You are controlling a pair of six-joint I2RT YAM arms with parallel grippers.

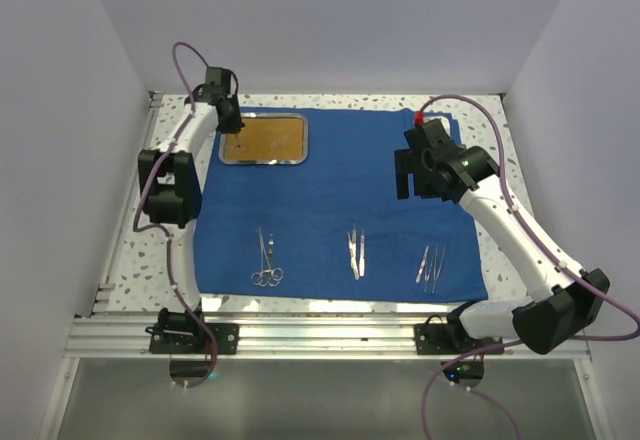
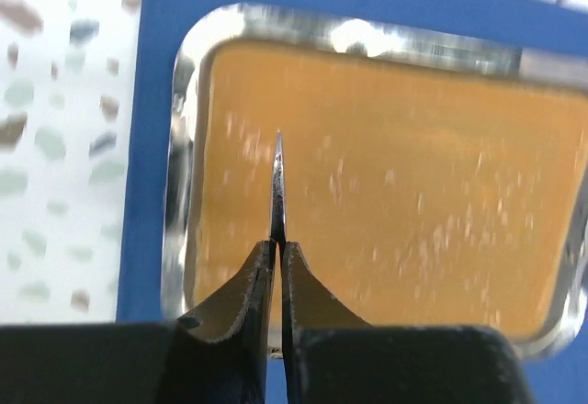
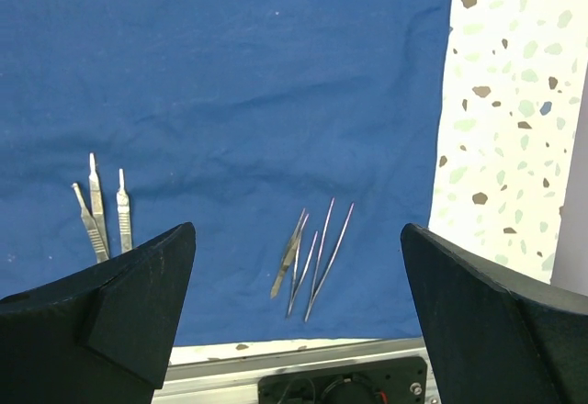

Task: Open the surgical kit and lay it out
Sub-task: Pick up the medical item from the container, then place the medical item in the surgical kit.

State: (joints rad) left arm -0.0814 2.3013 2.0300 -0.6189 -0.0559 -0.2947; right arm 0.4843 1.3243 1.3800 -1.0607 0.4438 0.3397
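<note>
The left claw (image 2: pixel 278 250) pinches a thin instrument (image 2: pixel 277 184) over the tray (image 2: pixel 367 39). The right claw (image 3: pixel 296 231) hangs spread above the cloth (image 3: pixel 230 73).

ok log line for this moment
left claw: shut on thin silver instrument over tray | right claw: open above cloth | forceps, scalpels, tweezers on cloth

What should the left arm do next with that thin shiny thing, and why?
Probably carry it to the ring-handled tools on the blue cloth: the left tool pinches a thin silver instrument over the tray, whose base looks bare.
</note>
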